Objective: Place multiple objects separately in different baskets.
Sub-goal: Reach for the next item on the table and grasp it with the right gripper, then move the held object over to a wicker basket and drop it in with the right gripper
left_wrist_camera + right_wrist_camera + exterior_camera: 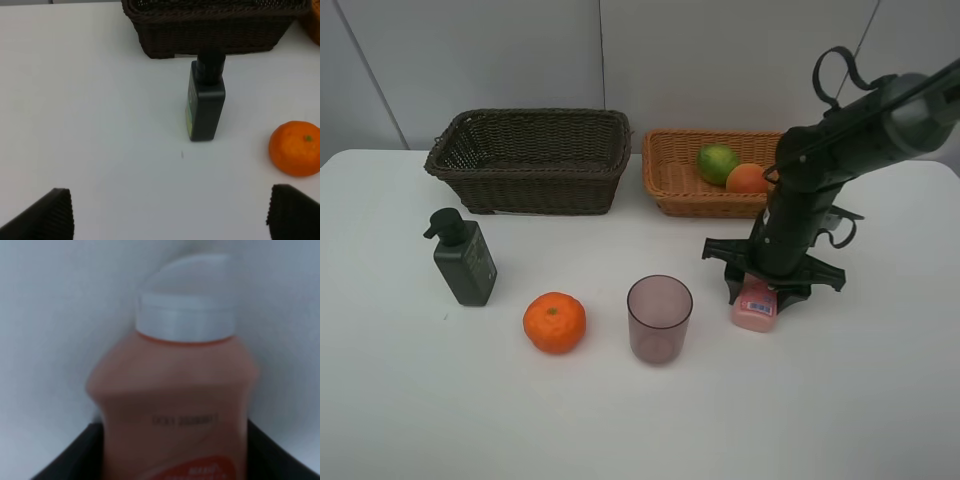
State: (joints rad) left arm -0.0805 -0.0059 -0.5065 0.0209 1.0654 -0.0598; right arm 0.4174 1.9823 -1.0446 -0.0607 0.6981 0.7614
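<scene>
The pink bottle (756,312) is on the white counter (620,430), to the right of the cup (659,318) and near it but not touching. The right hand (758,292) stands straight down over the bottle and is clenched on it; one black finger is on each side of the body. From the high camera only the lower part of the bottle, with a small label, shows under the hand. In the right wrist view the pink bottle (175,405) fills the picture, with its white cap (186,310) at the far end, and a dark finger (75,455) shows at each side of it. The mandarin (555,322) rests to the left of the cup, just beside it. The pump bottle (466,260) stands upright further to the left of the cup, beyond the mandarin. Behind the cup and to its left is the dark basket (530,185). Behind the cup and to its right is the tan basket (670,185), and inside it the green fruit (718,163) and the peach (748,179) touch each other. The left hand (170,220) does not show from the high camera; in its own wrist view it is released, with fingers (45,217) wide apart and nothing between them.
</scene>
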